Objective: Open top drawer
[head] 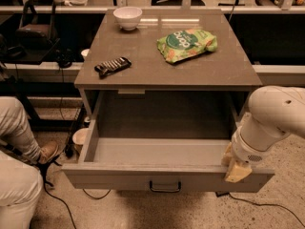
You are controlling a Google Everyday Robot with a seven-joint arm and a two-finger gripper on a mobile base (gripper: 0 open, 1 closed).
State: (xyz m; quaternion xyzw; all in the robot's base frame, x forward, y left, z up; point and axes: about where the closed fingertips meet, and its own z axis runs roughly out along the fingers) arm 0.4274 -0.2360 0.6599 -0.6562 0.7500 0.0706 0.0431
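Observation:
The top drawer [119, 178] is pulled far out from under the grey tabletop, showing its deep grey box interior. Its wide flat front panel carries a small black centre handle [165, 187]. My gripper [235, 168] hangs from the white arm [271, 118] at the drawer's front right corner, right at the top edge of the front panel. The gripper stands well to the right of the handle.
On the tabletop [228, 68] lie a white bowl [127, 17], a green snack bag [187, 44] and a dark snack bar [112, 66]. A seated person's legs [16, 175] are at the left. Cables run across the floor.

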